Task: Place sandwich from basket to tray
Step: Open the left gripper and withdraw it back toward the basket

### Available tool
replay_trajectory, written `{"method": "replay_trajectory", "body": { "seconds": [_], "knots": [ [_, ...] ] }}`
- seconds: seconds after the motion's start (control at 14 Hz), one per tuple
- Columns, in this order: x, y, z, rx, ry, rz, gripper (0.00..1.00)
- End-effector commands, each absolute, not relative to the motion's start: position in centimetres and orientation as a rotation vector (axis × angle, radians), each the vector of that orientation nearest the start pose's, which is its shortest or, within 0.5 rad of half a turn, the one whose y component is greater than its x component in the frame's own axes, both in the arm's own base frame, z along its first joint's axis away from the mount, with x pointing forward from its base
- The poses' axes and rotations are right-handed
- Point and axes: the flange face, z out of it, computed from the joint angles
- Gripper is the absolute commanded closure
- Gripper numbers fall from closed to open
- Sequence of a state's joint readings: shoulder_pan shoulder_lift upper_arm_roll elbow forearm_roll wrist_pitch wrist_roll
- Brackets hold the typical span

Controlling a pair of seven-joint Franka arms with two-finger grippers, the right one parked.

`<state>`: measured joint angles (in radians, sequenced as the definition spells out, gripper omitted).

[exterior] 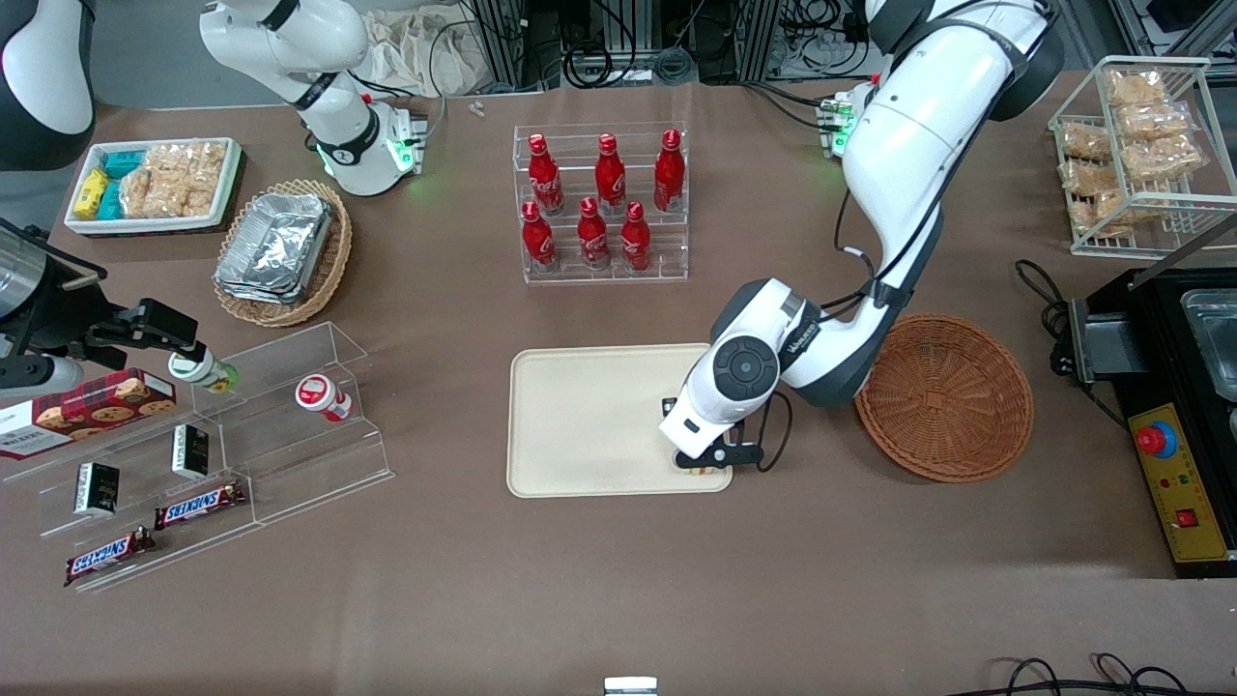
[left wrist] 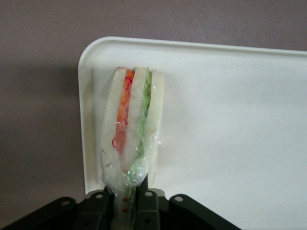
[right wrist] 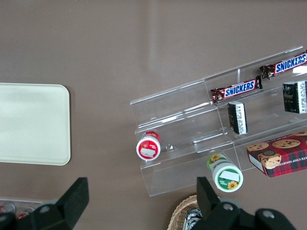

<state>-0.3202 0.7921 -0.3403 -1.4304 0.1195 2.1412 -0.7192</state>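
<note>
My left gripper [exterior: 703, 466] is low over the cream tray [exterior: 589, 420], at the corner nearest the front camera on the working arm's side. It is shut on the clear-wrapped sandwich [left wrist: 134, 129], pinching the wrapped end between its black fingers [left wrist: 142, 189]. The sandwich's pale bread with orange-red and green filling lies just inside the tray's rounded corner [left wrist: 88, 57]. I cannot tell whether it touches the tray. In the front view only a sliver of the sandwich [exterior: 712, 472] shows under the gripper. The reddish-brown wicker basket [exterior: 945, 396] sits beside the tray, toward the working arm's end, with nothing in it.
A clear rack of red bottles [exterior: 601, 208] stands farther from the front camera than the tray. Clear shelves with snacks [exterior: 213, 435], a tan basket of foil containers [exterior: 280, 251] and a white snack bin [exterior: 155, 184] lie toward the parked arm's end. A black machine [exterior: 1174, 406] sits beside the basket.
</note>
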Motion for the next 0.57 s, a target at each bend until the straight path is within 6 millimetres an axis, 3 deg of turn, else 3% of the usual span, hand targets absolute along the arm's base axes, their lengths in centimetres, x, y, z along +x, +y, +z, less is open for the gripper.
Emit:
{"method": "replay_trajectory", "body": {
  "seconds": [0.0, 0.14, 0.29, 0.43, 0.5],
  "knots": [
    [60.7, -40.7, 23.9, -3.227, -0.152, 0.130, 0.00],
    [61.3, -40.3, 25.1, -3.234, -0.166, 0.100, 0.00],
    [62.3, -39.2, 27.9, -3.249, -0.193, 0.038, 0.00],
    [63.2, -37.8, 32.6, -3.261, -0.227, -0.052, 0.00],
    [64.1, -35.9, 35.4, -3.257, -0.268, -0.119, 0.00]
  ]
}}
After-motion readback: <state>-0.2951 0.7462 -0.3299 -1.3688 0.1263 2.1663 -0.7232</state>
